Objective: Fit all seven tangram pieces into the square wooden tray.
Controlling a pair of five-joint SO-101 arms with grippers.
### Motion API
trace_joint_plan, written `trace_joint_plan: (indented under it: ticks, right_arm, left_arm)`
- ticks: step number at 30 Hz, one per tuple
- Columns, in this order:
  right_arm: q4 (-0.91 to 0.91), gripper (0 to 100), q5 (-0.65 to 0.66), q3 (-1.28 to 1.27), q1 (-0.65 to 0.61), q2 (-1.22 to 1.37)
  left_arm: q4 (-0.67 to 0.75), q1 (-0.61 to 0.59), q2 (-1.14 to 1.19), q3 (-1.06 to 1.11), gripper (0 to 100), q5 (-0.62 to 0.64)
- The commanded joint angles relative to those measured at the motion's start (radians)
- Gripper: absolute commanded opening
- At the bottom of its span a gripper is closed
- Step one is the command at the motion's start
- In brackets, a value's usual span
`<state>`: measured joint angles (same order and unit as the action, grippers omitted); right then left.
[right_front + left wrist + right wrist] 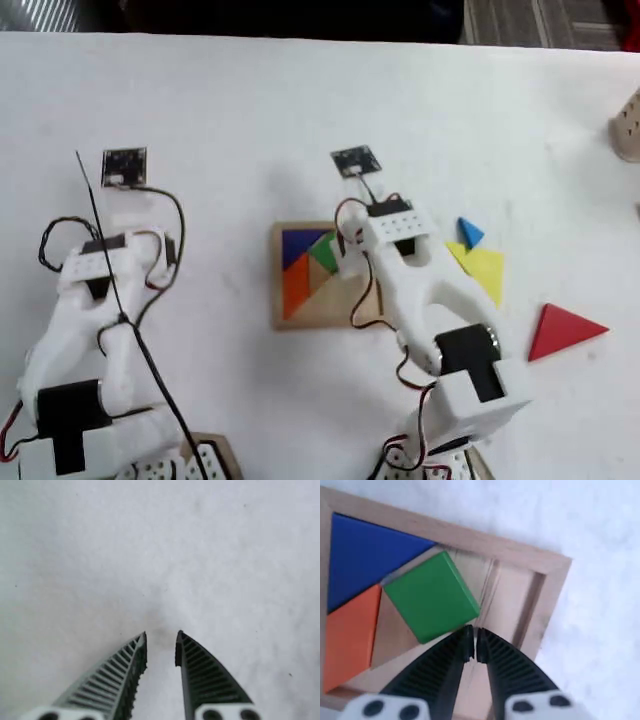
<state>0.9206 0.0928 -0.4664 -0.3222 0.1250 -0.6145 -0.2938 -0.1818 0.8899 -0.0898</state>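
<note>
The square wooden tray lies mid-table and holds a blue triangle, an orange piece and a green square. The green square sits askew on the bare wood, next to the blue and orange pieces. My right gripper is shut with nothing between its fingers, its tips right at the green square's edge over the tray's bare part. The right arm hangs over the tray's right side. A small blue triangle, a yellow triangle and a red triangle lie right of the tray. My left gripper is slightly open over bare table.
The left arm stands well left of the tray. A wooden block with holes sits at the far right edge. Another wooden item lies by the left arm's base. The table's far edge runs along the top.
</note>
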Motion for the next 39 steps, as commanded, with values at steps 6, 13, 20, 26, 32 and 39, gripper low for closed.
trace_joint_plan:
  ticks: [6, 13, 20, 26, 32, 39]
  right_arm:
    - [-0.015, 1.7, 0.011, 0.055, -0.087, -0.005]
    - [0.039, 1.7, 0.011, 0.046, -0.047, -0.051]
    - [0.099, 1.7, 0.011, -0.064, -0.024, -0.231]
    - [0.007, 1.7, -0.006, -0.233, -0.162, -0.283]
    - [-0.090, 1.7, -0.017, -0.242, -0.199, -0.282]
    - [-0.165, 1.7, -0.017, -0.207, -0.240, -0.174]
  left_arm:
    - [0.014, -0.012, -0.008, -0.052, 11, 0.002]
    - [0.014, -0.012, -0.008, -0.052, 11, 0.002]
    - [0.014, -0.022, -0.008, -0.052, 11, 0.002]
    - [0.014, -0.022, -0.008, -0.052, 11, 0.002]
    - [0.014, -0.021, -0.008, -0.052, 11, 0.002]
    - [0.014, -0.019, -0.008, -0.052, 11, 0.002]
